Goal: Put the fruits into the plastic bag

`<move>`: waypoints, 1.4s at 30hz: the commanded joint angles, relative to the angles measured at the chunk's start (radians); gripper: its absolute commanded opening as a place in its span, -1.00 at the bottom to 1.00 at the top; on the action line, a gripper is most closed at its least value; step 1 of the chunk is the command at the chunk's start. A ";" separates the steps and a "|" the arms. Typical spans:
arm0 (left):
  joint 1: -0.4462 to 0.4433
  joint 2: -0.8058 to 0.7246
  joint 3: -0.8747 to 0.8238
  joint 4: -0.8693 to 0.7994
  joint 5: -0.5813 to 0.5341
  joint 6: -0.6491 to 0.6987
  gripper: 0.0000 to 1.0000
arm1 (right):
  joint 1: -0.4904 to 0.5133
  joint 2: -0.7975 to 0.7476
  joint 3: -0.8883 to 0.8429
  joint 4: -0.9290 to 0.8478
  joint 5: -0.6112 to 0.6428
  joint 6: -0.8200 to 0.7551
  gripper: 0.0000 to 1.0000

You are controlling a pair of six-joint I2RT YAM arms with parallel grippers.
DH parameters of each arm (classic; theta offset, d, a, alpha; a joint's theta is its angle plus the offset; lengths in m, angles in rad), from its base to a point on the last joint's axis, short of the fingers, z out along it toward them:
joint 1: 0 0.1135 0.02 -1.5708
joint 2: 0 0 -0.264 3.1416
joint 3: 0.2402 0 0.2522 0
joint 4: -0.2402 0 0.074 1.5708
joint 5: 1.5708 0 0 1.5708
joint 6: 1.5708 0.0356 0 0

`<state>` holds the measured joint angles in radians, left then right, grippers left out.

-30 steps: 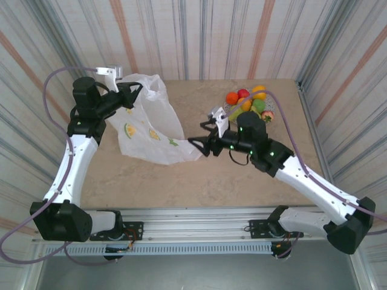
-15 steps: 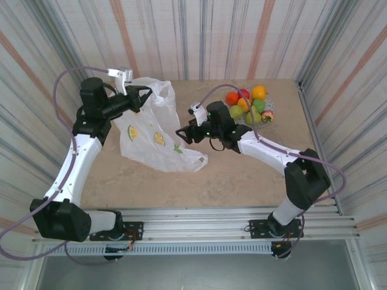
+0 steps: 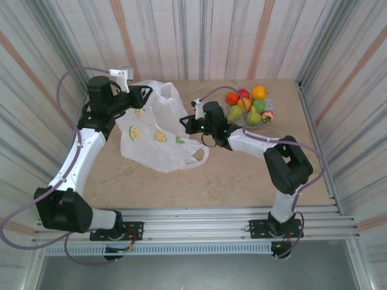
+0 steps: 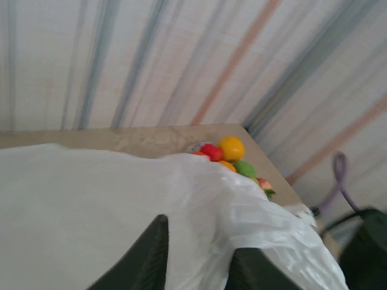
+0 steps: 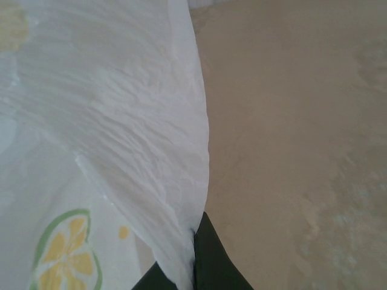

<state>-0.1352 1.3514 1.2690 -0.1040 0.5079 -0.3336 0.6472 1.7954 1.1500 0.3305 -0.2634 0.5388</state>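
R gripper [image 3: 184, 122] is clamped on the bag's [image 3: 154, 136] right edge & L gripper [image 3: 144, 93], jaws part-open w/ film draped between, props the far edge, prob. to spread the mouth toward the fruits [image 3: 248, 106] piled near R wrist.

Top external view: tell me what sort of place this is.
Probably a robot test cell, not a home: striped walls box in a beige table, the left arm and right arm are bolted to a metal rail, and the fruits and lemon-print plastic bag look like staged props.
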 commanded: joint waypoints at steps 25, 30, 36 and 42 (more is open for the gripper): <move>-0.311 -0.021 -0.177 -0.136 -0.276 -0.053 0.81 | 0.031 -0.188 -0.273 0.137 0.143 0.372 -1.00; -0.364 0.115 -0.072 -0.153 -0.276 -0.021 0.81 | 0.023 -0.202 -0.314 0.162 0.121 0.356 -1.00; -0.390 0.219 0.012 -0.151 -0.260 -0.020 0.82 | 0.021 -0.221 -0.330 0.159 0.125 0.338 -1.00; -0.405 0.314 0.113 -0.237 -0.359 -0.001 0.79 | 0.020 -0.232 -0.335 0.166 0.131 0.336 -1.00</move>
<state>-0.5327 1.6321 1.3216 -0.2729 0.2073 -0.3637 0.6727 1.5932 0.8280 0.4797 -0.1314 0.9047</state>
